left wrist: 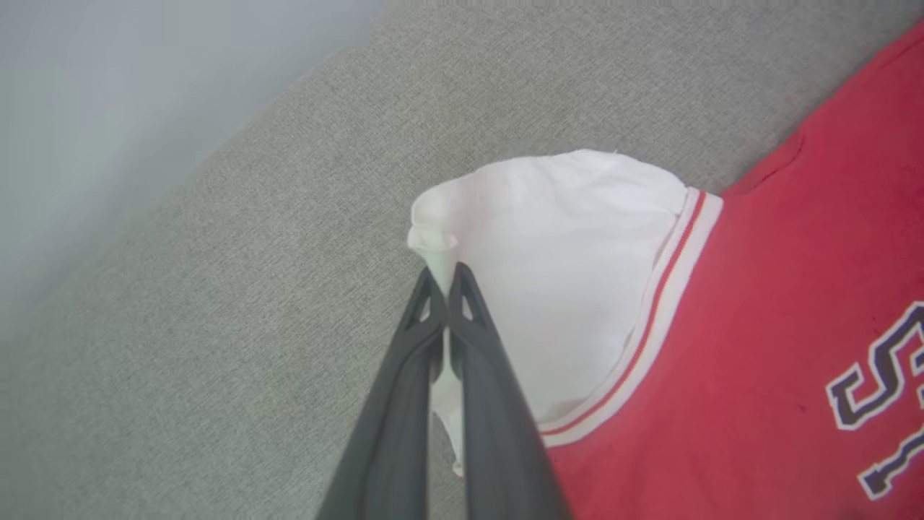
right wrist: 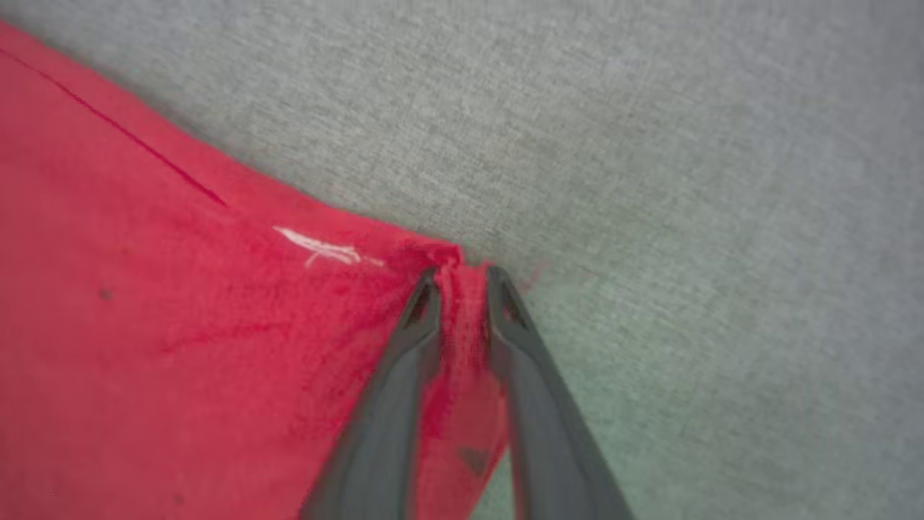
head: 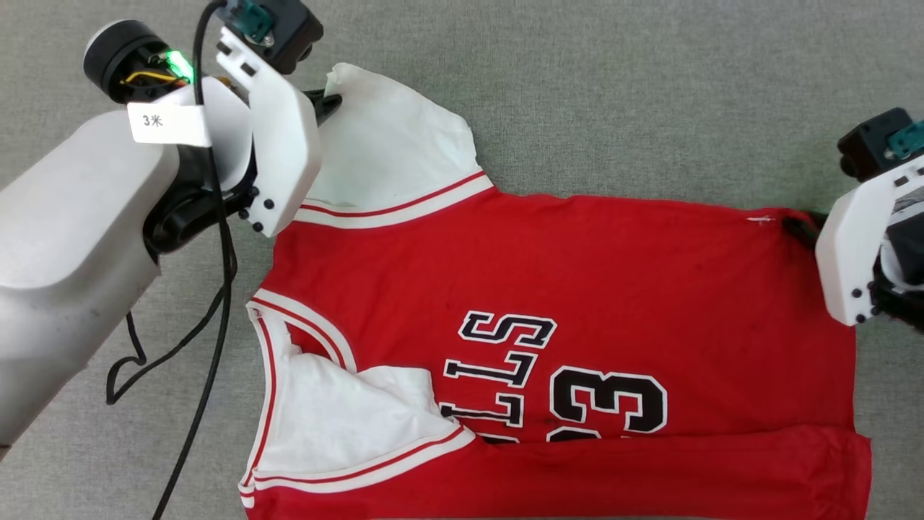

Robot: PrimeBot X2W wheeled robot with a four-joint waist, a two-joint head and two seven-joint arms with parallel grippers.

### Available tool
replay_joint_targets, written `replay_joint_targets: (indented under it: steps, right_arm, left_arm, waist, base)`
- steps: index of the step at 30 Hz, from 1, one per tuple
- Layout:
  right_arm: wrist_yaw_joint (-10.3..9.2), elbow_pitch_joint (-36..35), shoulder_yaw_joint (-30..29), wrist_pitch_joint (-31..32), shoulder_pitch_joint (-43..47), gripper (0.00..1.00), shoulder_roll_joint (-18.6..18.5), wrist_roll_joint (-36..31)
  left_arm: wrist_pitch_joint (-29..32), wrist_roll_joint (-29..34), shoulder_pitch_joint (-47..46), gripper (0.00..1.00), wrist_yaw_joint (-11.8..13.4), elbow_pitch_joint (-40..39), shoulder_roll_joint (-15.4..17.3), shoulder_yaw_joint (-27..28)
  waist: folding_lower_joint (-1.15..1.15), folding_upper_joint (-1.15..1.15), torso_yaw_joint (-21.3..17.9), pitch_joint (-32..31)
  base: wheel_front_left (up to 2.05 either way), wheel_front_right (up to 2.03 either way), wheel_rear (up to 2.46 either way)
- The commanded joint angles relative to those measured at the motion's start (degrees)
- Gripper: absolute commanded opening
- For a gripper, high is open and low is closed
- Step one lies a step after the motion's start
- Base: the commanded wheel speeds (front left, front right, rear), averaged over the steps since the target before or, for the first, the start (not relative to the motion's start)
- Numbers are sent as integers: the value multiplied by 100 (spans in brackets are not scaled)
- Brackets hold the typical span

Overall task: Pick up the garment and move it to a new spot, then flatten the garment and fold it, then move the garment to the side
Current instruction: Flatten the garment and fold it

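Left tool clamped on white sleeve tip; right tool narrowed, hem corner bunched inside. Jersey gripped along one edge, probably for folding.

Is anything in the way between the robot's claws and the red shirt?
No, nothing visible. The left gripper pinches the white sleeve of the shirt, and the right gripper grips its red bottom corner.
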Motion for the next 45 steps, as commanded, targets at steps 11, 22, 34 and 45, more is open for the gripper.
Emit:
replay_joint_targets:
  steps: [11,22,34,45]
  right_arm:
    - [-5,63,-1,-1399,449,0,-3,252]
    - [-5,-302,-134,-1833,1506,0,-103,310]
    - [-5,-957,-764,-1801,3153,0,29,358]
    - [-5,-1099,-1096,-1503,4036,0,277,331]
  left_arm:
    - [-488,-207,802,0,156,-252,343,18]
    - [-725,-407,2005,0,750,-1265,1034,-113]
    - [-1192,-825,3655,0,1557,-2253,1544,-380]
    - [-1659,-1250,4526,0,1642,-1856,1319,-549]
  waist:
    - [1,0,-89,-899]
    - [1,0,-83,-1605]
    - [1,0,-38,-1935]
    - [1,0,-15,-1735]
  base:
    - [0,0,0]
    - [0,0,0]
    - [0,0,0]
    - [0,0,0]
